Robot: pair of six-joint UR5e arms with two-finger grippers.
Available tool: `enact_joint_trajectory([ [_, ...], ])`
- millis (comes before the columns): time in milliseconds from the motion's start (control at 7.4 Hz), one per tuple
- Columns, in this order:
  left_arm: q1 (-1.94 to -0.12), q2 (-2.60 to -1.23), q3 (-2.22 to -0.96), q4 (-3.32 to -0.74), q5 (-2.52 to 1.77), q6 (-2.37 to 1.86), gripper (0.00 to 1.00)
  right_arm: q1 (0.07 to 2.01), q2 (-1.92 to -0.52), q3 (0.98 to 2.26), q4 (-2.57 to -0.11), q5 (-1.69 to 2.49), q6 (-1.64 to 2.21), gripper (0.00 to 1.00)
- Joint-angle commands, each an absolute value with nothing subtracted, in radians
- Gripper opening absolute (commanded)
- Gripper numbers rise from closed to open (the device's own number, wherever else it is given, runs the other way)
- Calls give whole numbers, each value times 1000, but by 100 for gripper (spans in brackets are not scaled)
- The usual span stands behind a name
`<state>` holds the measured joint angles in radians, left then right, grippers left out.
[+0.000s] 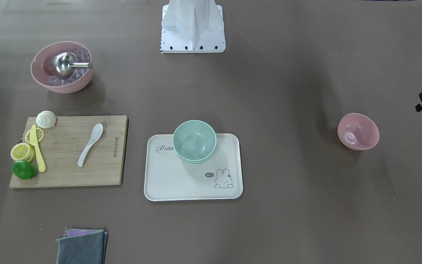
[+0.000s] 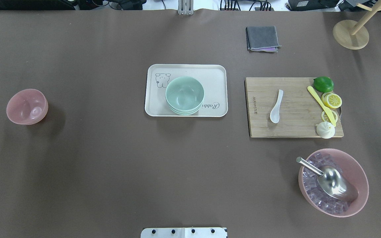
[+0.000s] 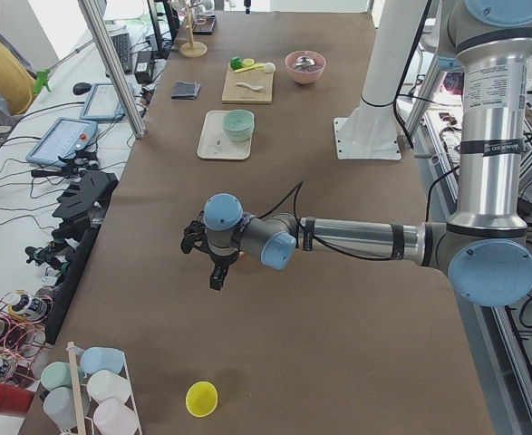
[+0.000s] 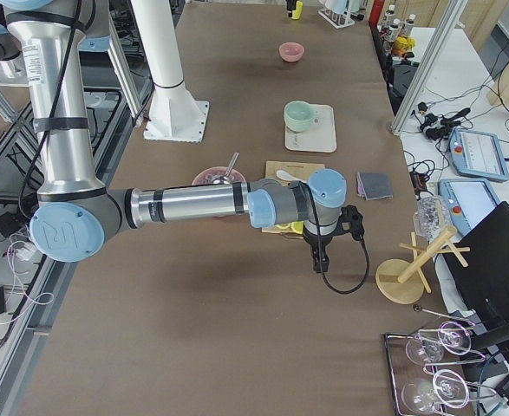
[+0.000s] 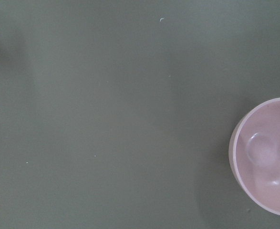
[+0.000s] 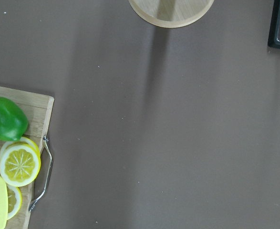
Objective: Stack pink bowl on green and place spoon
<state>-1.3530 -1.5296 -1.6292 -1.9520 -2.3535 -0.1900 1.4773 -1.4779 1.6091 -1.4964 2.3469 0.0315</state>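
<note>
— Containers?
— Small pink plastic bowl is sitting empty on the brown tabletop, well apart from the mint-green bowls nesting on the cream tray. White spoon is lying on the wooden board.
— Arms?
— Left tool and right tool are hanging above the tabletop, pointing down; I cannot tell whether either is open.

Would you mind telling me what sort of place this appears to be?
Most likely a robotics lab: the left arm reaches over the table, aluminium frame posts stand alongside, and a teach pendant lies among loose cables.
</note>
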Motion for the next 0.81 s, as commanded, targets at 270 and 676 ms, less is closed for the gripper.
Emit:
enact_joint_trajectory([
  [270,-1353,-1531,-1629,-1953,-2355,-190,98,1476,-1477,1605,-1494,2350,32,100],
  [676,-1351,-1532,-1625,-1957,-2353,-189,98,1476,-1499,1620,-1491,2361,31,100],
])
